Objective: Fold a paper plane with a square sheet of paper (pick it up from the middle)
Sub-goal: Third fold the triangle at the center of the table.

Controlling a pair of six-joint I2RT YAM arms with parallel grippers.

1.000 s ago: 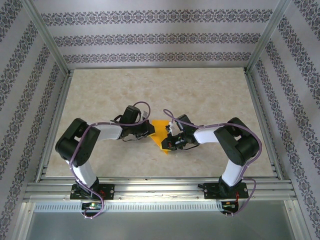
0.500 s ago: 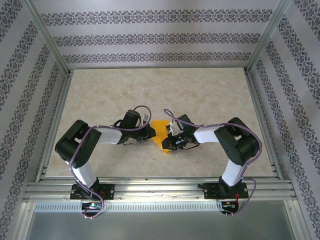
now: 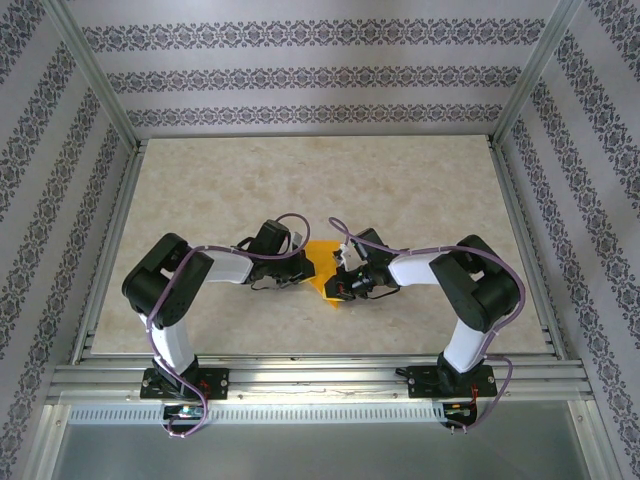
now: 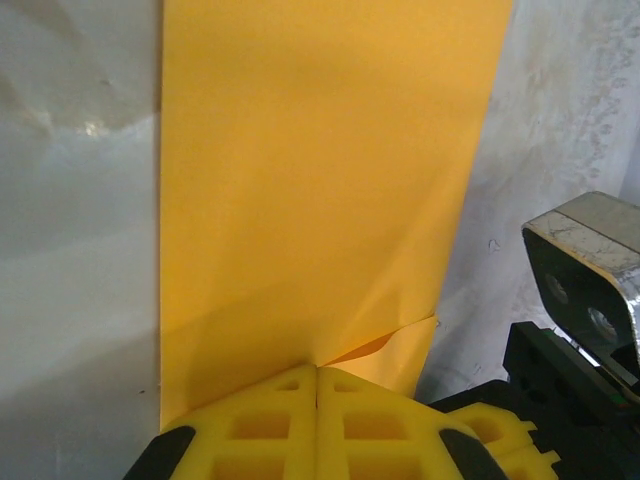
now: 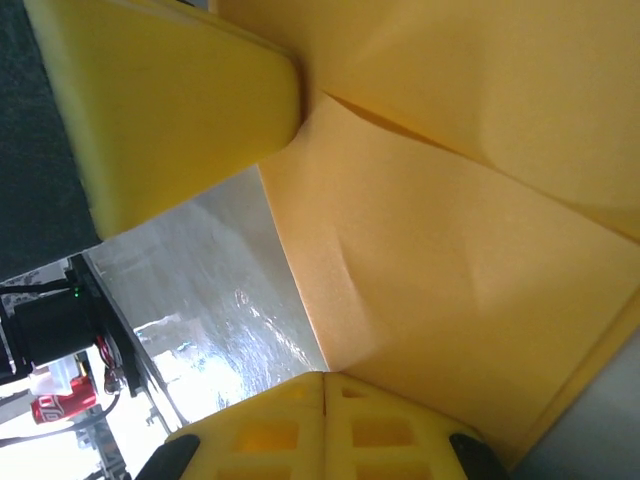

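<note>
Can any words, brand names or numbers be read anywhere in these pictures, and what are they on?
No text can be read clearly.
White lettering on the red can-like thing in the right wrist view: too small and blurred to read.
The orange paper: plain, no marks.

Brightly and evenly lit from overhead in the top view, sharp throughout, with only faint, soft shadows on the table [image 3: 200,180]. Very close and slightly soft at both wrists, with flat, saturated colour on the orange paper [image 4: 320,180], white glare on the bare table beside it, and a washed-out lower left corner in the right wrist view.
</note>
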